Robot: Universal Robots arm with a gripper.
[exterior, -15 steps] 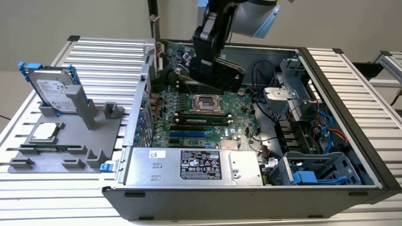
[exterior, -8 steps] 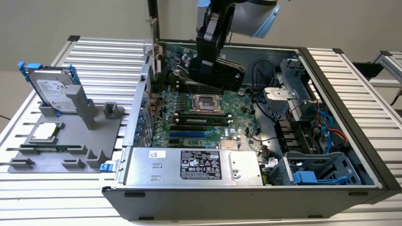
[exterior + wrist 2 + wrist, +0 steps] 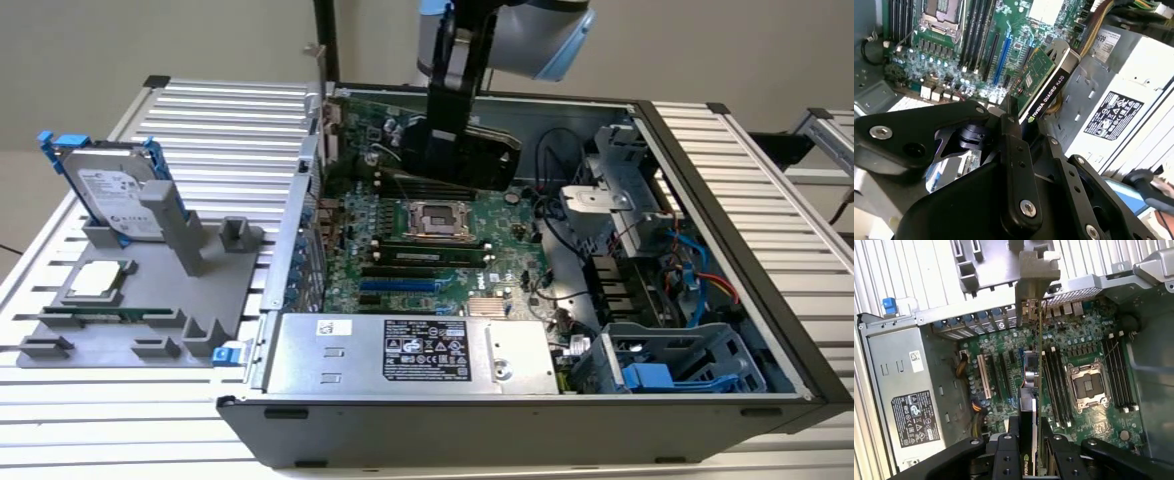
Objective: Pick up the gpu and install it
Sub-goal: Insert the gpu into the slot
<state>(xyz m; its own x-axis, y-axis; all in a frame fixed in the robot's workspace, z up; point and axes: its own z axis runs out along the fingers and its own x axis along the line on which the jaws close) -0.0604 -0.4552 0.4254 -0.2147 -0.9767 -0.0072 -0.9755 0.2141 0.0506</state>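
The gpu (image 3: pixel 461 150), a green board with a black shroud, hangs over the far part of the open computer case (image 3: pixel 747 270), above the motherboard (image 3: pixel 427 240). My gripper (image 3: pixel 451 105) comes down from above and is shut on the card's upper edge. In the second wrist view the gpu (image 3: pixel 1046 87) juts out from between the fingers (image 3: pixel 1014 135) toward the expansion slots (image 3: pixel 1001 55). The first wrist view has the gpu (image 3: pixel 1039 385) edge-on, its silver bracket (image 3: pixel 1036 280) near the case's rear wall, and my gripper (image 3: pixel 1031 442) clamped on it.
A grey fixture (image 3: pixel 200 300) on the exterior view's left holds a hard drive with blue rails (image 3: pixel 114 190) and a square processor chip (image 3: pixel 96 282). Inside the case are the power supply (image 3: pixel 414 355), a drive cage (image 3: pixel 667 370), loose cables (image 3: pixel 561 230) and the empty processor socket (image 3: pixel 434 218).
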